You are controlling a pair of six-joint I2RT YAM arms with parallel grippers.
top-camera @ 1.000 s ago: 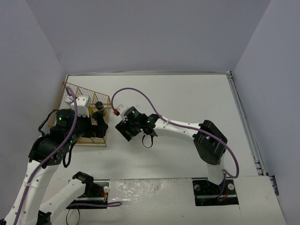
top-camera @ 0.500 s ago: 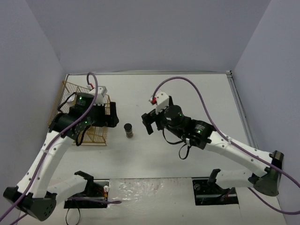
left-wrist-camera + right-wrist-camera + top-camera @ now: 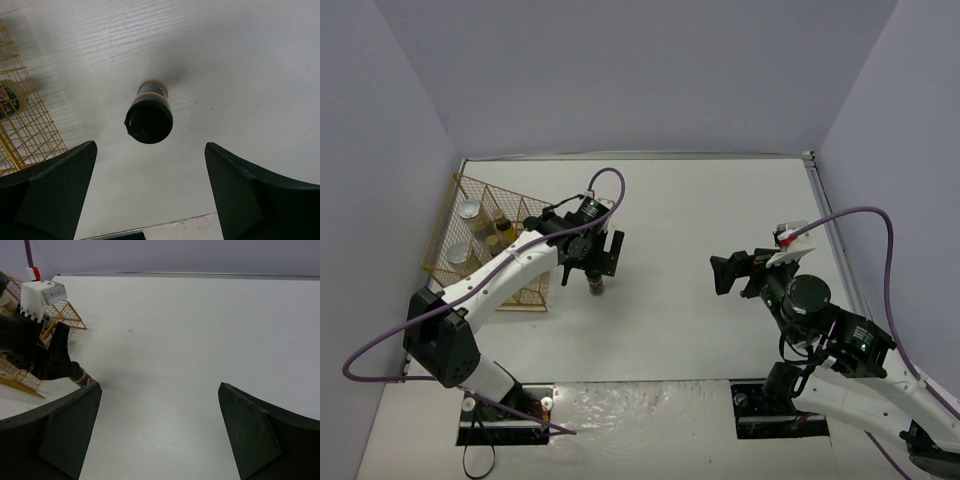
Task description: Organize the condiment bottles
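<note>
Looking down through the left wrist camera, I see the left jaws spread wide. Their two dark fingers (image 3: 47,192) sit at either side of the picture, and a small jar (image 3: 149,120) with a black cap stands upright on the white bench (image 3: 240,60) between them. Neither finger touches the jar; I can see bench on both sides of the cap.

From the overhead camera, that jar stands just to the right of the gold wire rack (image 3: 520,292). The left arm (image 3: 510,268) reaches across the rack's near right corner and hangs over the jar. Inside the rack I make out two silver-capped bottles (image 3: 468,209) toward its left side and two slim yellow-filled bottles (image 3: 500,222) beside them, nearer the middle.

The right jaws are well apart from all this, over the right half of the bench. They are fully spread too, with nothing between the fingers (image 3: 60,435). Their camera looks back across the bench toward the left arm and the rack.
</note>
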